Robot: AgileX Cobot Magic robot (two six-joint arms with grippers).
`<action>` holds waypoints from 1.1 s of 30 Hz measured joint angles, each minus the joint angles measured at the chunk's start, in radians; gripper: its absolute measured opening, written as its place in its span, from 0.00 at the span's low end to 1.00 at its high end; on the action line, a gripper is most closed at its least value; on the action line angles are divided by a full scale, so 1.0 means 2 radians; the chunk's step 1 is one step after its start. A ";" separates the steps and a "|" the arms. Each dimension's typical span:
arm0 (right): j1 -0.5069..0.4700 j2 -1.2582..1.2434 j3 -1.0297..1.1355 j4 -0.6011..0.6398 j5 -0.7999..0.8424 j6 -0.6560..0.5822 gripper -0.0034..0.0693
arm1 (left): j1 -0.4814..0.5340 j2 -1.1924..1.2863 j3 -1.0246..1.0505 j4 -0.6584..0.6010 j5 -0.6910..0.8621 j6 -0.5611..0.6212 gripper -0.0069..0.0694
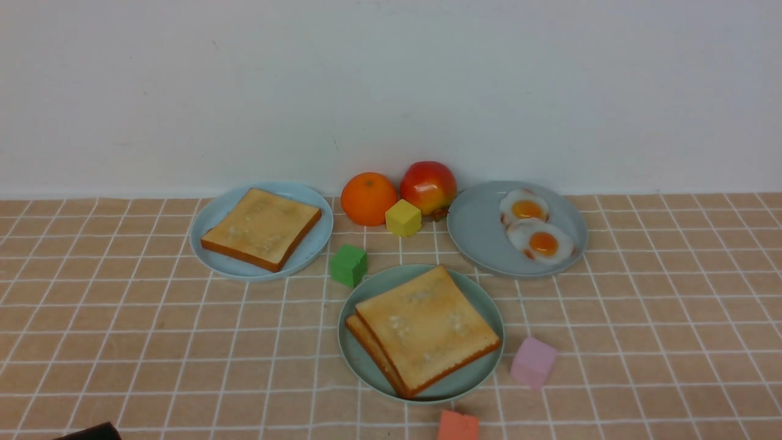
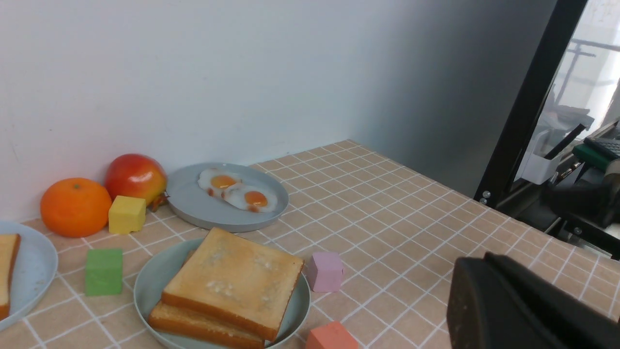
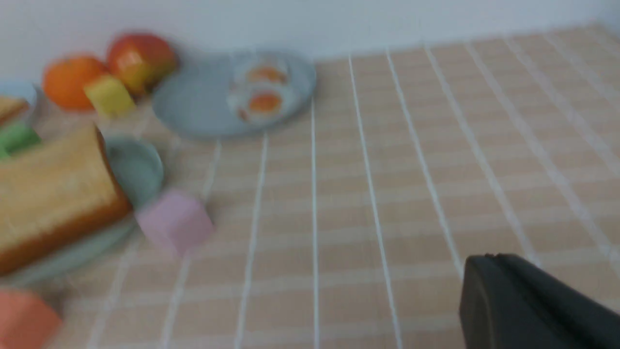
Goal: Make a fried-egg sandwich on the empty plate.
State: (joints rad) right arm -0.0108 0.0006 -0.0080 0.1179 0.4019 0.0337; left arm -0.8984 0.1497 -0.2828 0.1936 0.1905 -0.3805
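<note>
Two toast slices [image 1: 426, 330] are lying stacked, slightly offset, on the mint plate [image 1: 366, 360] at the bench's 6 o'clock; no egg is showing between them. Two fried eggs [image 1: 533, 229] are sitting on the grey plate [image 1: 482, 235] at 2 o'clock. Golden faces, darker crusts. Both end effectors [image 2: 523, 310] [image 3: 528, 300] are idling aside, each showing only one dark finger; their states cannot be told.

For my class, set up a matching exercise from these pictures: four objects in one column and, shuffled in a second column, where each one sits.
Objects
1. two stacked toast slices
2. single toast slice
3. two fried eggs
4. yellow cube

Places
A. on the grey-blue plate
B. on the tablecloth, in front of the orange and the apple
C. on the mint-green plate
D. on the light-blue plate

Pairs: 1-C, 2-D, 3-A, 4-B
</note>
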 joint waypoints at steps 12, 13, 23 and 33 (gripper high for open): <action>0.001 -0.006 0.010 0.009 -0.001 -0.017 0.03 | 0.000 0.000 0.000 0.000 0.010 0.000 0.08; 0.001 -0.006 0.010 0.009 -0.001 -0.017 0.03 | 0.000 0.000 0.000 0.000 0.010 0.000 0.08; 0.001 -0.006 0.010 0.009 -0.001 -0.017 0.03 | 0.000 0.000 0.000 0.000 0.011 0.000 0.08; 0.001 -0.006 0.010 0.010 -0.002 -0.017 0.04 | 0.020 -0.010 0.018 0.006 0.004 0.021 0.07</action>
State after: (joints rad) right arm -0.0096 -0.0108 0.0130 0.1387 0.3986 0.0000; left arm -0.8578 0.1307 -0.2477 0.2058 0.1995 -0.3382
